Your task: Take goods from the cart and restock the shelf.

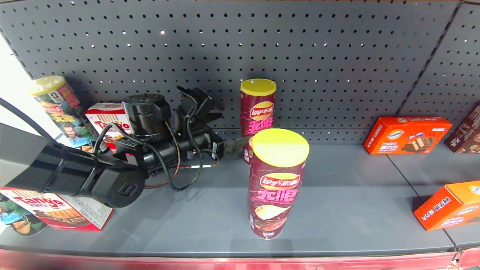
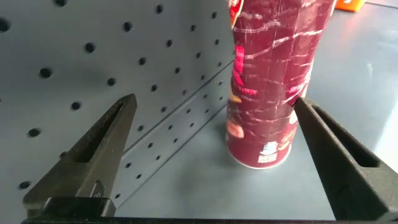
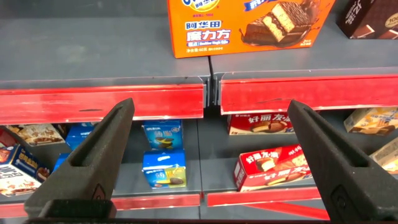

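Note:
Two maroon chip cans with yellow lids stand upright on the grey shelf (image 1: 348, 210). The rear can (image 1: 257, 107) is close to the pegboard, and the front can (image 1: 275, 187) is nearer the shelf edge. My left gripper (image 1: 240, 147) reaches in from the left, low beside the rear can's base and behind the front can. In the left wrist view this gripper (image 2: 214, 104) is open, with a can (image 2: 267, 93) standing just beyond its fingers (image 2: 93, 162), close to one fingertip. My right gripper (image 3: 211, 107) is open and holds nothing, facing the lower shelf tiers.
Orange boxes (image 1: 407, 134) (image 1: 448, 204) and a brown box (image 1: 465, 131) lie to the right. Wafer boxes (image 1: 56, 208) (image 1: 108, 120) and another can (image 1: 60, 105) sit on the left. Bare shelf lies between the cans and the orange boxes. Red price rails (image 3: 102, 102) front the lower tiers.

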Motion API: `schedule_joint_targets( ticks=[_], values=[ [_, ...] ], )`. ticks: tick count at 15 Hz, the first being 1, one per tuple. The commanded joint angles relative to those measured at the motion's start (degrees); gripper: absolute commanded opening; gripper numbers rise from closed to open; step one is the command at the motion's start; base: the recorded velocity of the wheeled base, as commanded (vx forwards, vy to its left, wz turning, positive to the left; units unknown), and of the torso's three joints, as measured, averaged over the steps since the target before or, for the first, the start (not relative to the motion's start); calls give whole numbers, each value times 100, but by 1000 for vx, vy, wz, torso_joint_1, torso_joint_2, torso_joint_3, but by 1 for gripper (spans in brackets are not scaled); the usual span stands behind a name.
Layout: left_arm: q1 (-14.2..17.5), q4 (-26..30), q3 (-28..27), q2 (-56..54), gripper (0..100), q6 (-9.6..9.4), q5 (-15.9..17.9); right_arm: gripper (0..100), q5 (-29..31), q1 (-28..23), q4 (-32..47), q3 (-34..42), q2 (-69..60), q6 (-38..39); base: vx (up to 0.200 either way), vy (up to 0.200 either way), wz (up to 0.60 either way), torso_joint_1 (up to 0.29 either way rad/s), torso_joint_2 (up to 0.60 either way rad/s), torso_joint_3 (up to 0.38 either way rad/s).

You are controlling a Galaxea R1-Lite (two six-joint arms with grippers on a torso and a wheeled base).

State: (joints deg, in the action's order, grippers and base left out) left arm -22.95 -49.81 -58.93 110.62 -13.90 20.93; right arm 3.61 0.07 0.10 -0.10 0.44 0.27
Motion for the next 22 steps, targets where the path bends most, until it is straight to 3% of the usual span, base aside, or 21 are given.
schedule_joint_targets(
  ticks=[1, 7, 11, 20, 22],
  values=[
    [37, -2, -31, 21, 100, 10, -28, 100, 0, 1, -1, 1, 0, 0, 0, 0, 0, 0, 0, 0],
    [81, -108, 66, -23, 100, -25, -28, 100, 0, 1, -1, 1, 9, 0, 0, 0, 0, 0, 0, 0],
    [63, -512, 690, -418, 100, -78, -80, 100, 0, 1, -1, 1, 0, 0, 0, 0, 0, 0, 0, 0],
    [-297, -380, 1191, -1271, 100, -52, -1328, 100, 0, 1, -1, 1, 9, 0, 0, 0, 0, 0, 0, 0],
    [-306, -169, 1217, -1605, 100, -52, -1443, 100, 0, 1, -1, 1, 9, 0, 0, 0, 0, 0, 0, 0]
  ],
)
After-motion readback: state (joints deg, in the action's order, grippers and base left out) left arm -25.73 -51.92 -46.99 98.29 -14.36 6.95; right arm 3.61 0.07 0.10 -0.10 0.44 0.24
